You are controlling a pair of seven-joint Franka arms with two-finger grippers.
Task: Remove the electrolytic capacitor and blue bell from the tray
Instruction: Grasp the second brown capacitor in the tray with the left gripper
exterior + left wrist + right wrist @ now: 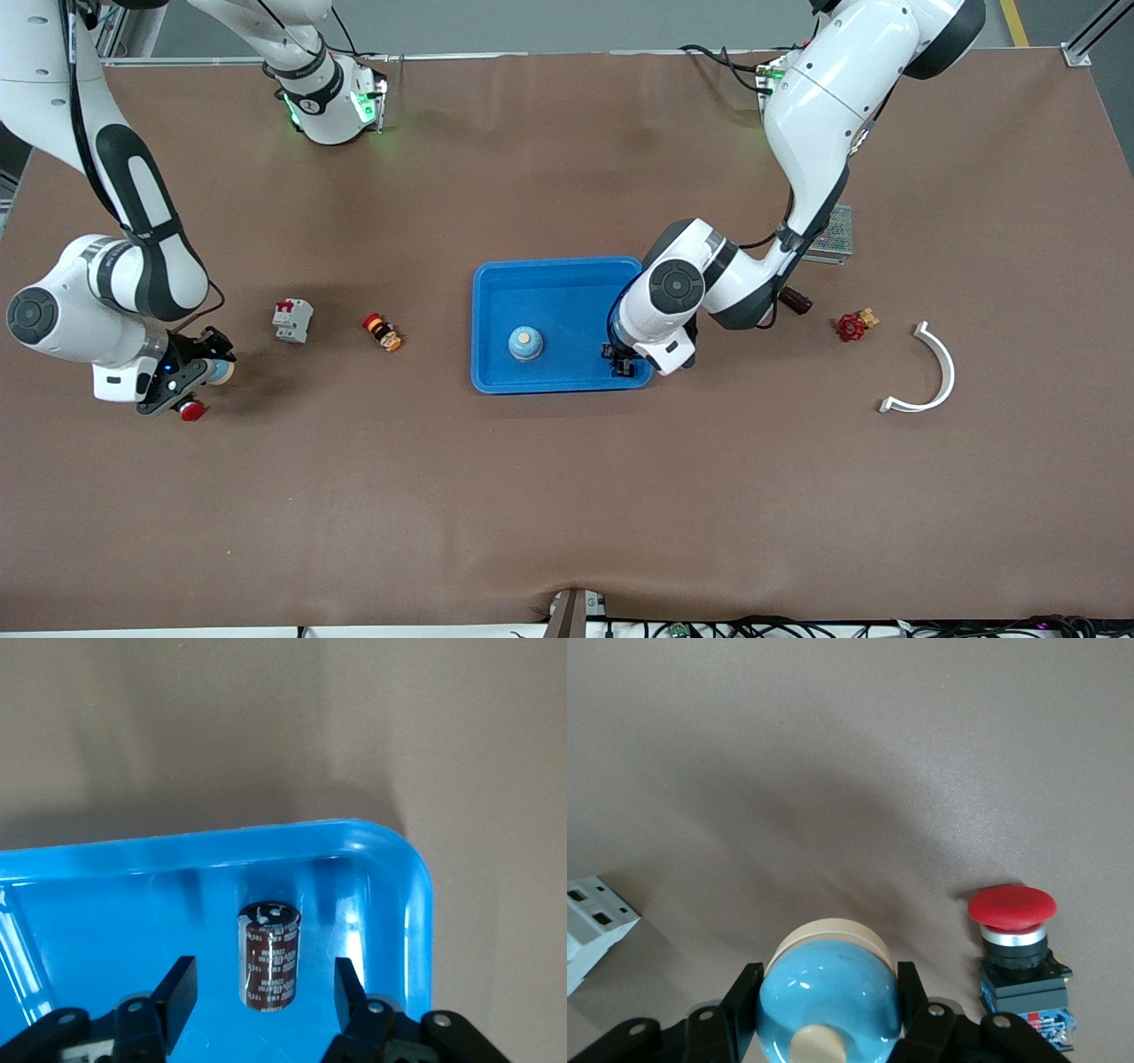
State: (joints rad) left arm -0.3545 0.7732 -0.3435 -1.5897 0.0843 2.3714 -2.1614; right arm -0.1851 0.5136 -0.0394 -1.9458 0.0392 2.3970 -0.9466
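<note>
Table [567, 496] is brown, everything sits on it. Blue tray [496, 292] is mid-table; a blue bell [525, 343] with a cream knob stands in it, in the half nearer the front camera. My left gripper [625, 361] is down in the tray's corner toward the left arm's end, fingers [177, 988] spread wide and released; the capacitor [270, 955] stands upright on the tray floor between them, touching neither, close to the tray wall. My right gripper [197, 377] is low over the table at the right arm's end, fingers [742, 1001] clenched on a second blue bell [828, 997], cream base and cream knob showing. Just beside it stands a red pushbutton [1014, 957] on a blue block, apart from the bell. White curved bracket [932, 372] lies toward the left arm's end. Metal mesh box [833, 235] sits partly under my left arm. White breaker [292, 320] with red tabs lies between the right gripper and the tray, small orange-red part [383, 332] beside it. Red valve knob [854, 326] is near the bracket, dark cylinder [796, 300] by my left arm's elbow.
</note>
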